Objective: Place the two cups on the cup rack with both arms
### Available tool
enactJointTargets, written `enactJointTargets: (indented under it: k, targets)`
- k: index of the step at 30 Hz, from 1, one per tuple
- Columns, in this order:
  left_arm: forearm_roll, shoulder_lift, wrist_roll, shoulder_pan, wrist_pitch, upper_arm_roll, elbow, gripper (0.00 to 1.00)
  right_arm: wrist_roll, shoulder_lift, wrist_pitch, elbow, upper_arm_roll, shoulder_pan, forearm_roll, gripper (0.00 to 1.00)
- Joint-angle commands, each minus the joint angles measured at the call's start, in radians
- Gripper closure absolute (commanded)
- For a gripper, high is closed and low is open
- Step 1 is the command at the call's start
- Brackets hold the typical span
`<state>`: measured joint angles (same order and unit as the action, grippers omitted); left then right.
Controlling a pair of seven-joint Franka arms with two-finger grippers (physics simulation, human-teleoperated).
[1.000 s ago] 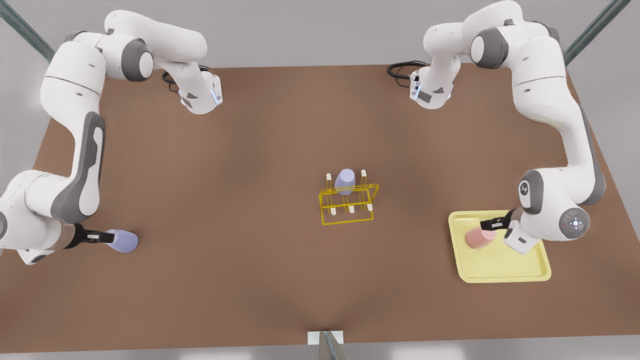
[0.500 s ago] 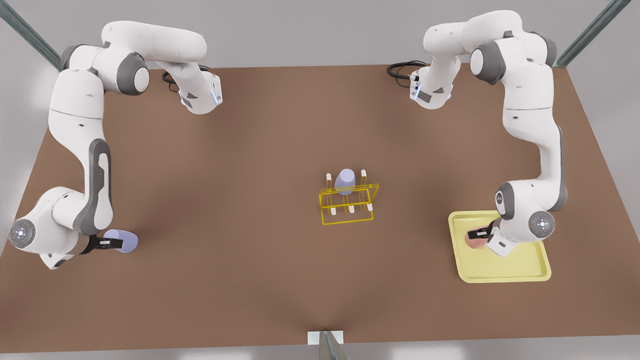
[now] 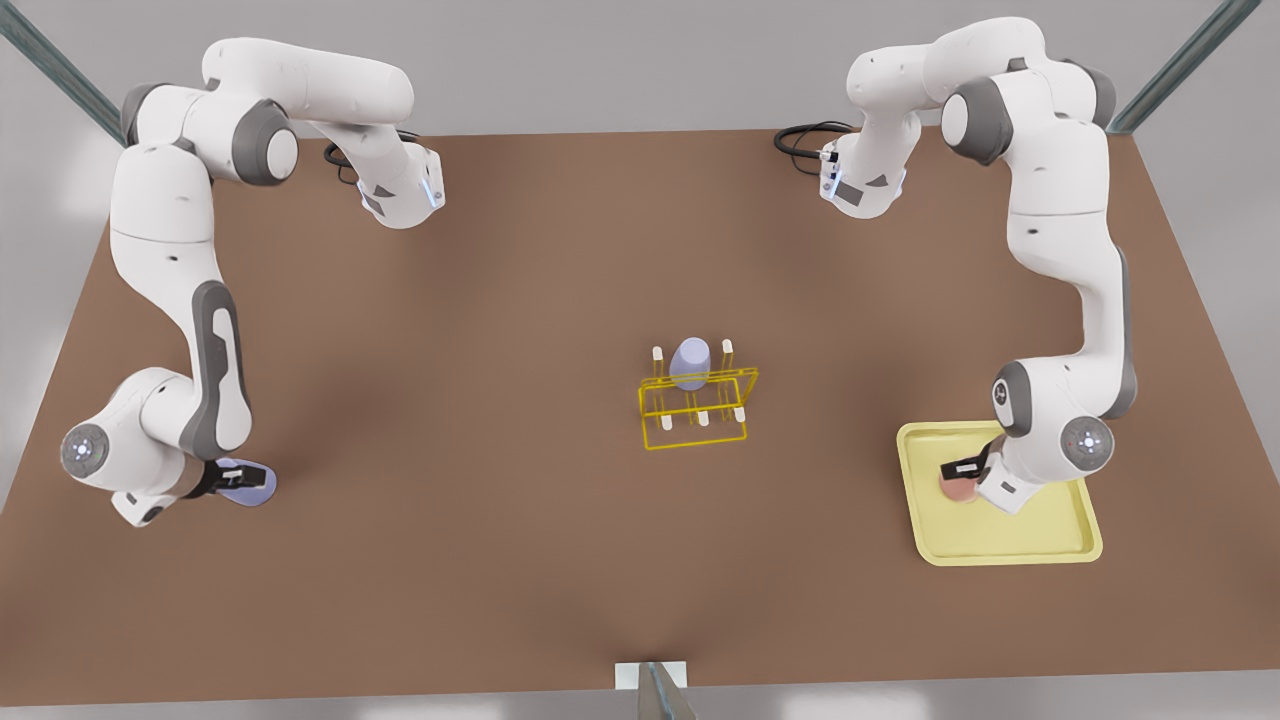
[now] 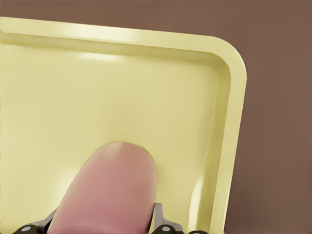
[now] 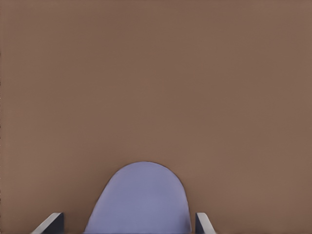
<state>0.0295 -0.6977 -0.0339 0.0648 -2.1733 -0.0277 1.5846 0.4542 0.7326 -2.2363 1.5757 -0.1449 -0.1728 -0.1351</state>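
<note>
- Now the left tool (image 3: 962, 470) sits over the pale yellow tray (image 3: 1060, 535), at the front view's right, its fingers (image 4: 163, 225) set on either side of the pink cup (image 4: 109, 190); the left wrist view has them right against the cup's flanks, seemingly pinching it.
- Over at the front view's left, the right tool (image 3: 232, 478) straddles a lavender cup (image 5: 141, 200) lying on the brown bench (image 3: 500, 400); the right wrist view shows its fingers (image 5: 51, 224) spread, with bench visible between each one and the cup.
- From the front, a second lavender cup (image 3: 690, 362) sits on the yellow wire rack (image 3: 697, 405) mid-bench, well away from both tools.
</note>
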Motion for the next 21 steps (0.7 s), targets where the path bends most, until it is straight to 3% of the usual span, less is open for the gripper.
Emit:
enactJointTargets:
  k: [1, 7, 9, 14, 21]
  targets:
    - [-0.005, 0.009, 0.011, -0.005, 0.003, 0.002, -0.002, 0.14, 0.106, -0.013, -0.098, 0.032, 0.001, 0.001, -0.024, 0.0]
    - [-0.043, 0.009, -0.004, -0.019, 0.067, 0.02, -0.041, 0.15, 0.106, -0.027, -0.121, 0.081, 0.002, 0.004, -0.04, 0.0]
    - [-0.056, 0.012, -0.029, -0.019, 0.168, 0.045, -0.106, 0.15, 0.106, -0.025, -0.12, 0.081, 0.001, 0.004, -0.04, 0.0]
    - [-0.054, 0.01, -0.388, -0.025, 0.293, 0.216, -0.239, 0.15, 0.112, -0.039, -0.115, 0.099, 0.001, 0.004, -0.04, 0.0]
    - [0.007, 0.012, -0.753, -0.088, 0.402, 0.41, -0.267, 0.14, 0.121, -0.059, -0.105, 0.127, 0.001, 0.004, -0.04, 0.0]
